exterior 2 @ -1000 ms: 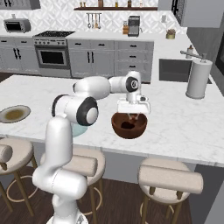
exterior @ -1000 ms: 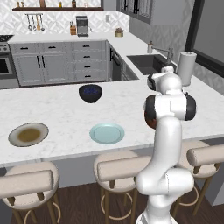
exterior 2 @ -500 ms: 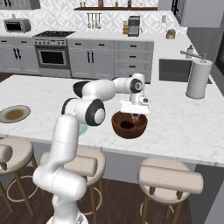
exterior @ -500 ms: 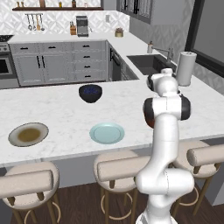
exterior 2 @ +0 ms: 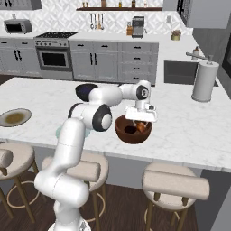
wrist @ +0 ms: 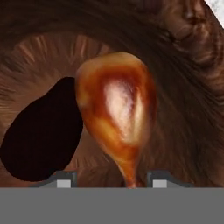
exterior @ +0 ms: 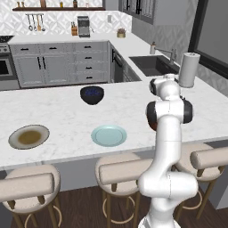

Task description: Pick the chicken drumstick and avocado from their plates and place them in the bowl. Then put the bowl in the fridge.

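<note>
The hand is hovering right over the bowl, fingers standing apart either side of the thin bone end of the chicken drumstick, not pinching it. The drumstick is sitting inside the bowl, its meaty end pressing against the dark avocado lying beside it on the bowl floor. The bowl is resting on the desk close to the front edge, above the stools, with open marble stretching away on its right toward the paper towel roll. Off on the left, the pale blue-green plate and the tan plate are sitting near that same front edge, well apart, and the dark blue bowl is standing further back.
</note>
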You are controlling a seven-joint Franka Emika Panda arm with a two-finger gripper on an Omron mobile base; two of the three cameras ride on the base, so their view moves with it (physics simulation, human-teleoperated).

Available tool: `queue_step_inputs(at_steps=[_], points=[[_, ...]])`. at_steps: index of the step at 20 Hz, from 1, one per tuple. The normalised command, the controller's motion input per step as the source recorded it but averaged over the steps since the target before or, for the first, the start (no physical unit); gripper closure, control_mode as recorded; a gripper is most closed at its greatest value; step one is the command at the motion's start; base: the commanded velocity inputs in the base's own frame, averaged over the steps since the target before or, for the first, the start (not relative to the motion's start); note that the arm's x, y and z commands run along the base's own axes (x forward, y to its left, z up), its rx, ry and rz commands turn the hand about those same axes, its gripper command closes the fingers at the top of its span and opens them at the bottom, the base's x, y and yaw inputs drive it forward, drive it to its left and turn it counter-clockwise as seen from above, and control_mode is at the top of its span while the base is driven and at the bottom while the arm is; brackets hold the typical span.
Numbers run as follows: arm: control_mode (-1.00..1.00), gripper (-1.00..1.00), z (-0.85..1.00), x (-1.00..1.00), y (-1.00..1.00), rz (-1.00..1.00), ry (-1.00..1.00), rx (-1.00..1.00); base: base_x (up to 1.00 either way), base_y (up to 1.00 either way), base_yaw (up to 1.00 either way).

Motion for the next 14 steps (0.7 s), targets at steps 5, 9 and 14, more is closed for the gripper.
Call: queue_step_inputs(at_steps=[5, 9, 14], points=[[-1.0, -1.0, 0.26, -0.24, 0.0, 0.0, 0.0, 0.01, 0.0, 0.0, 0.0], [-1.0, -1.0, 0.23, -0.47, 0.13, 0.0, -0.06, 0.0, 0.0, 0.0, 0.0], [-1.0, -1.0, 0.27, -0.77, 0.5, 0.02, -0.16, 0.0, 0.0, 0.0, 0.0]])
